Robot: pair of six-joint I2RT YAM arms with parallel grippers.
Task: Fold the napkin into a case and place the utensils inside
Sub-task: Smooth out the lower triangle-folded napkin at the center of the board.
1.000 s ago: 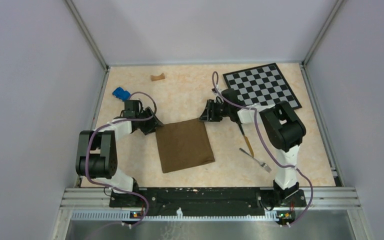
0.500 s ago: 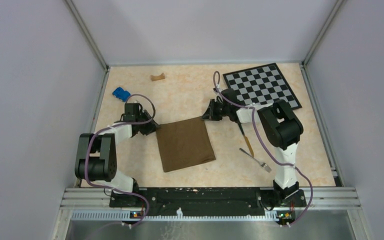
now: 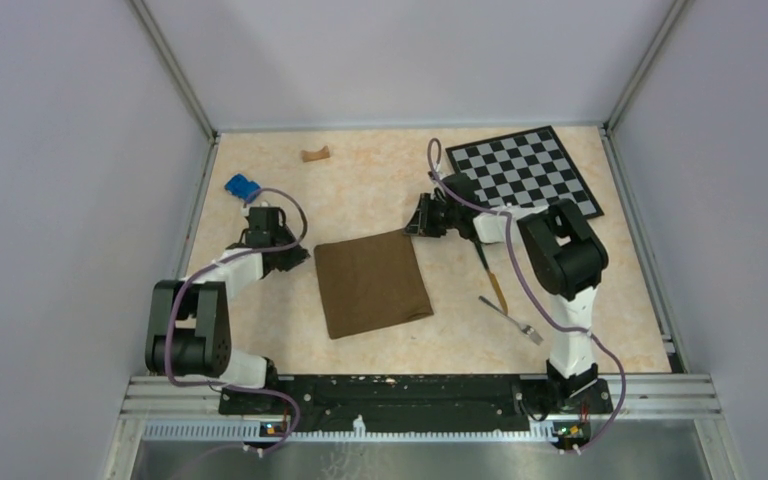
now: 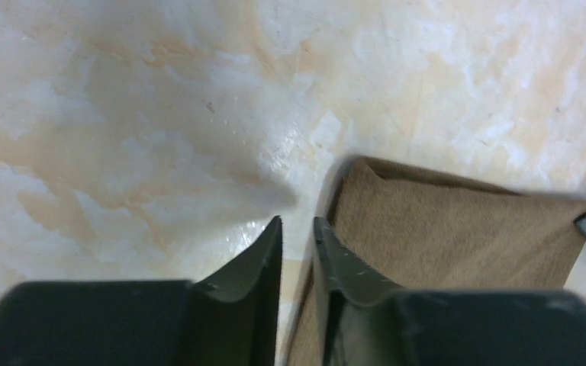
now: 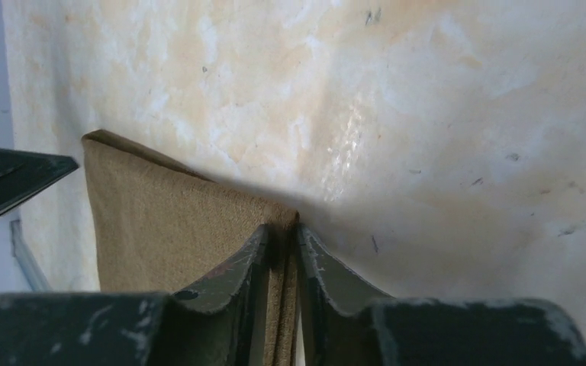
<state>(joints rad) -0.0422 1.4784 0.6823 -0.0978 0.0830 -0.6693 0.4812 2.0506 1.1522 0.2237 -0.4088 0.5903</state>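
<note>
Right end effector (image 5: pixel 282 229) has closed onto napkin (image 5: pixel 160 229) corner.

Right gripper (image 5: pixel 281 230) pinching napkin (image 5: pixel 168 221) corner, marbled table (image 5: pixel 442 114)

Your left tool (image 4: pixel 296 223): low, jaws stand a narrow gap apart.
Your right tool (image 5: pixel 282 229): low, jaws pinch almost together.

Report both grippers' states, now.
Left gripper: nearly shut beside the napkin corner; whether it pinches cloth cannot be told.
Right gripper: shut on the napkin's corner.
</note>
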